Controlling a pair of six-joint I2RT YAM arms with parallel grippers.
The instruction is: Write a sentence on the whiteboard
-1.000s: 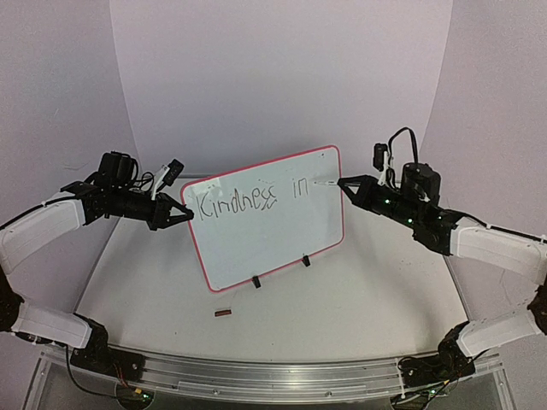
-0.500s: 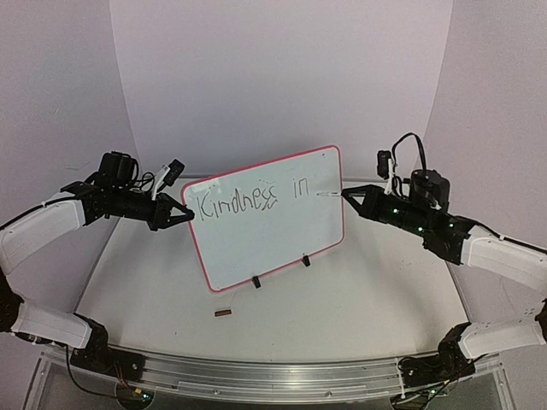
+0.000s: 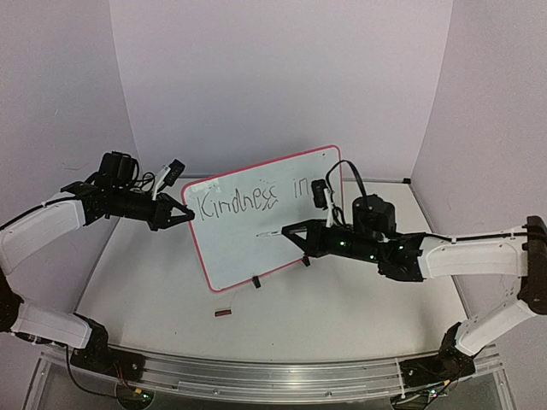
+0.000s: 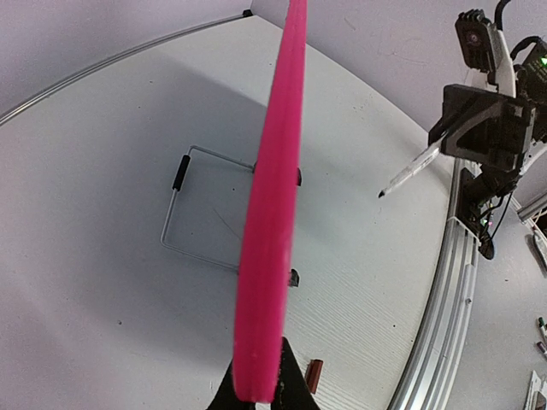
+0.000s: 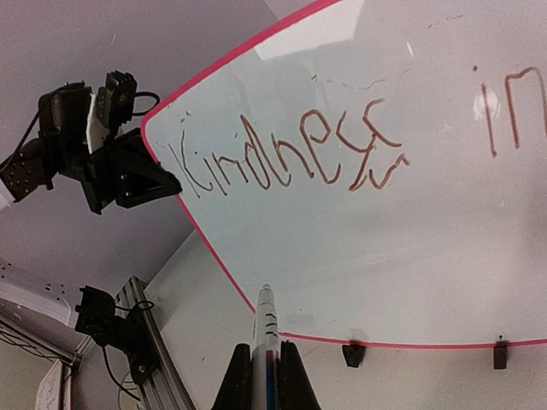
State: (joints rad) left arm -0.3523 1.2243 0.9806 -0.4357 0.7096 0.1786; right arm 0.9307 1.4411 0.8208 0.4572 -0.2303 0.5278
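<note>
The whiteboard (image 3: 229,252) stood on the tabletop (image 3: 342,299) between the two arms, leaning back on its black clip feet, its long side running across the scene and rising a little toward the right. The left end effector (image 3: 186,215) was pressed together on the red rim at the board's left edge; its wrist view showed the rim (image 4: 269,213) edge-on, running straight up out of the pinch (image 4: 261,395). The sentence (image 3: 239,202) so far read "Kindness in" along the top of the board, with "in" close to the right rim and little room after it.

The right end effector (image 3: 289,230) was clamped on a marker (image 3: 272,232), with the pen lying nearly level and its tip aimed left at the blank area below "Kindness". From the right wrist the marker (image 5: 266,325) pointed up at the lower left of the white face (image 5: 410,256), under the lettering (image 5: 291,158). The left wrist view showed the tip (image 4: 382,194) off the board, with open tabletop showing between it and the rim, so I judged it was not yet touching.

The next move seemed to turn on that gap. The board lay ahead of the tip, along the pen's own axis, so the right arm looked set to push forward until the tip met the surface and a second line could begin.
</note>
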